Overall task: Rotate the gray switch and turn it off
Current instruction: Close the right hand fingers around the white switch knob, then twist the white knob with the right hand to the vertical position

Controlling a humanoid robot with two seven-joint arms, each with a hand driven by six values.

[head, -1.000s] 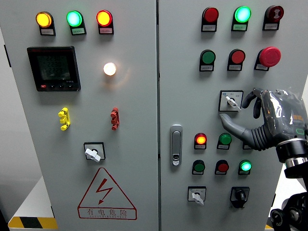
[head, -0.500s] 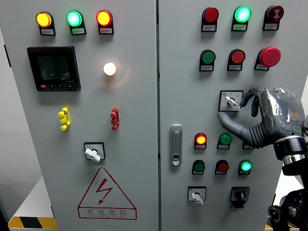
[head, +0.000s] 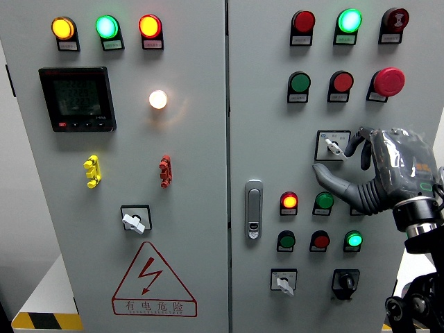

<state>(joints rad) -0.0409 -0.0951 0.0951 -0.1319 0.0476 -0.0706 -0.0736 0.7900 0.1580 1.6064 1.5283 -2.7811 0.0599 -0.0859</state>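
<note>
Fingers of right robot hand (head: 374, 170) spread open beside gray switch (head: 334, 146).

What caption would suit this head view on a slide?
The right robot hand reaches toward the gray switch on the control panel, fingers open beside it.

Right hand (head: 378, 170): dark gray segmented fingers, glossy clear film over back, silver metal wrist ring.

We see a gray cabinet panel (head: 201, 277) carrying lamps, buttons, a gray switch (head: 333, 146) (upper right door) and a meter (head: 77, 99).
</note>
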